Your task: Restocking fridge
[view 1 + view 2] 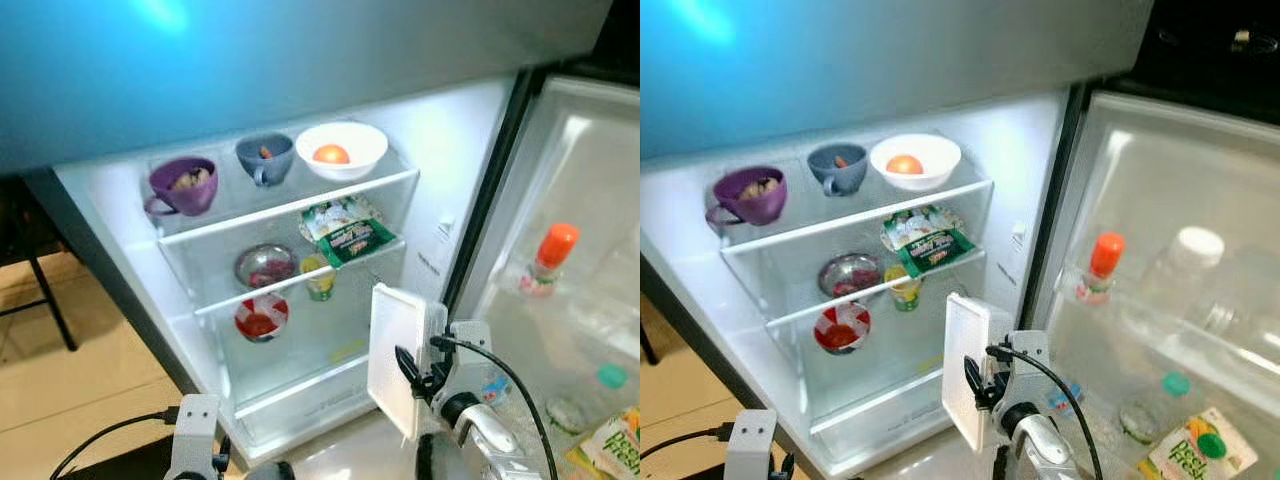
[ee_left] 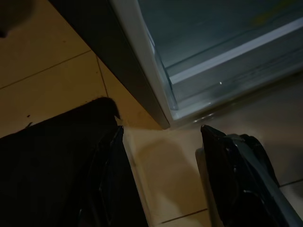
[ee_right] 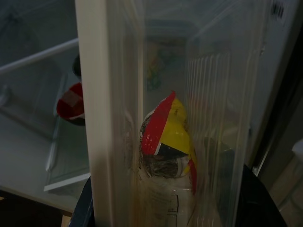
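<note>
My right gripper point(image 1: 410, 375) is shut on a clear lidded plastic container point(image 1: 393, 352), held upright on its edge in front of the open fridge's lower compartment point(image 1: 300, 385). In the right wrist view the container point(image 3: 118, 118) holds a red and yellow packet point(image 3: 168, 137). My left gripper point(image 2: 165, 184) hangs low over the tan floor by the fridge's bottom left corner, open, with nothing between its fingers.
The top shelf carries a purple cup point(image 1: 182, 185), a grey-blue cup point(image 1: 265, 158) and a white bowl point(image 1: 341, 150) with an orange fruit. Below are a green packet point(image 1: 348, 232), a steel bowl point(image 1: 265, 266), a yellow cup point(image 1: 319, 278) and a red-covered bowl point(image 1: 261, 318). The open door holds an orange-capped bottle point(image 1: 548, 260) and a juice carton point(image 1: 605, 445).
</note>
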### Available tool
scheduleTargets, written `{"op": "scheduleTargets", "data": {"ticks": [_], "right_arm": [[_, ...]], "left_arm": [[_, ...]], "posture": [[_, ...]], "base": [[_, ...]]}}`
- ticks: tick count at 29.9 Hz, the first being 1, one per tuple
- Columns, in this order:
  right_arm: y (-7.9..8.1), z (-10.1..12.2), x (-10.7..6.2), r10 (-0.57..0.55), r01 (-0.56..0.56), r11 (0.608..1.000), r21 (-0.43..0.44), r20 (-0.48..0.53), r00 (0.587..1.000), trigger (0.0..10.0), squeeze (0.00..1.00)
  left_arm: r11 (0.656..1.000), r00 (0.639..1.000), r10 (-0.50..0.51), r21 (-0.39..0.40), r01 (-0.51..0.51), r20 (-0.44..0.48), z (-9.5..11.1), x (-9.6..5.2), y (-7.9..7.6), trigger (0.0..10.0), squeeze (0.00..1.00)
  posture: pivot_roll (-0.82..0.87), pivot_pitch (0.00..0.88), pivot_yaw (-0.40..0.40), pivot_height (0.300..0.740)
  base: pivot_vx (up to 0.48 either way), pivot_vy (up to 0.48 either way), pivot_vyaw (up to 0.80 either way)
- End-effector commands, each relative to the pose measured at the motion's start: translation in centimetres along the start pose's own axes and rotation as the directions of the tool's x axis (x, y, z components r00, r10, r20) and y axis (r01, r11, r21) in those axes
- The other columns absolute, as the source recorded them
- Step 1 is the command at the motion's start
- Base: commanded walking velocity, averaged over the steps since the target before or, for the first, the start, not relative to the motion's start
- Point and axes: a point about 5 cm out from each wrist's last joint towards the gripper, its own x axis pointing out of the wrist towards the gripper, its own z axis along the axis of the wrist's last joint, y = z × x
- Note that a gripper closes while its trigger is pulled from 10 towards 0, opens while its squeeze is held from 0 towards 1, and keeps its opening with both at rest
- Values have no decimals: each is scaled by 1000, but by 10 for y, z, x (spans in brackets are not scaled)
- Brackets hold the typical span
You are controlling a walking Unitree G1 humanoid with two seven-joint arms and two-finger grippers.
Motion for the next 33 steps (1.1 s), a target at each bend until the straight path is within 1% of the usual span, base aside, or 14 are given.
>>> {"op": "scheduleTargets", "data": {"ticks": [1, 10, 22, 33], "right_arm": [[3, 3, 0, 22, -22, 1000, -11, 6, 1000, 10000, 0], [4, -1, -1, 34, -34, 999, -24, -14, 999, 10000, 0], [5, -1, -1, 37, -37, 999, -28, -13, 999, 10000, 0], [4, -1, -1, 36, -36, 999, -28, -14, 999, 10000, 0]], "left_arm": [[1000, 1000, 4, 11, -4, -16, -4, 0, 2, 10000, 0], [1000, 1000, 5, 9, -4, -18, -5, -1, 2, 10000, 0], [1000, 1000, 4, 8, -4, -17, -5, -1, 1, 10000, 0], [1000, 1000, 4, 7, -4, -17, -5, -1, 1, 10000, 0]], "posture": [[-64, 135, 57, 581], [-64, 143, 56, 581], [-64, 144, 55, 536], [-65, 143, 56, 521]], "base": [[0, 0, 0], [0, 0, 0], [0, 0, 0], [0, 0, 0]]}}
